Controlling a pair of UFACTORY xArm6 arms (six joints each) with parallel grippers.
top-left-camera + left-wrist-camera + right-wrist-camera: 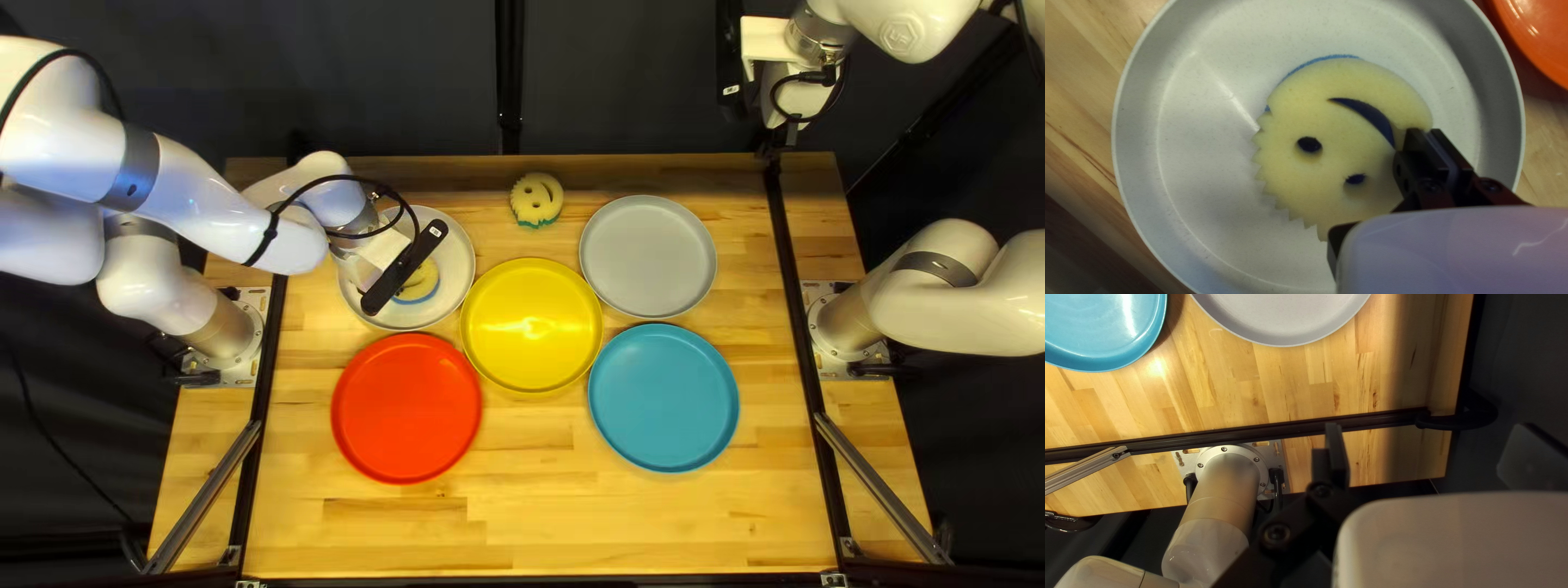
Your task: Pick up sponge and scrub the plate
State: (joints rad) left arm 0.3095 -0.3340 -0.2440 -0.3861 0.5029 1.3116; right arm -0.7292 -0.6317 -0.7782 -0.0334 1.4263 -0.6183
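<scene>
Top left view: blue-edged sponge (421, 284) half-hidden.

Surface finishes

Table (523, 534) looked smooth wood, softly shiny. White plate (1197, 179) was smooth, faintly speckled; its sponge (1301, 185) looked matt, porous. Yellow plate (530, 365) looked glossy; grey plate (648, 256) read matt. Left arm (201, 207) had glossy casing; curtain (381, 76) looked matt cloth

A big dark curtain (327, 76) hangs behind the wooden table (653, 523). Bright light (1156, 367) shines on the table's top. Both sides of the table look dark.
</scene>
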